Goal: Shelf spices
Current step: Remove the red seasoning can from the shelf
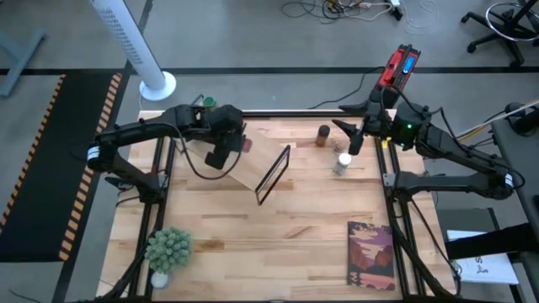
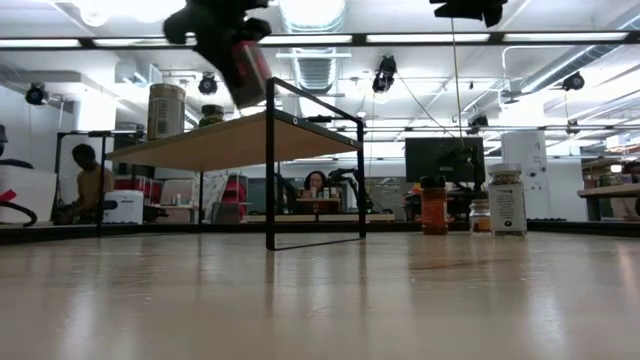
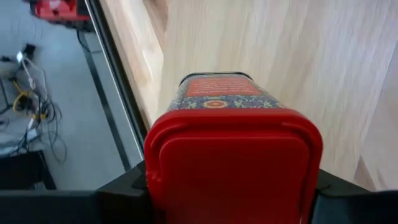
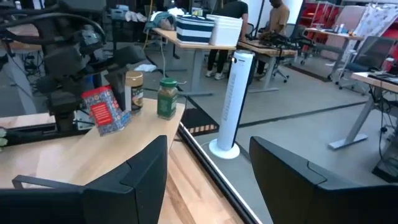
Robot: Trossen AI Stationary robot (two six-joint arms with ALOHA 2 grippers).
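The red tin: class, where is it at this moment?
The left gripper holds the red tin above the shelf, near the green-lidded jar and tan-topped jar.

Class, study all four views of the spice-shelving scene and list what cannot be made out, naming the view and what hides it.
- Red tin: its base, left wrist view, cut off by the bottom edge and the left tool.
- Jar labels: low view, too small to read.
- Right tool: low view, cut off by the top edge.
- Shelf top: high view, partly hidden by the left arm.
- Green-lidded jar: contents, right wrist view, too small.
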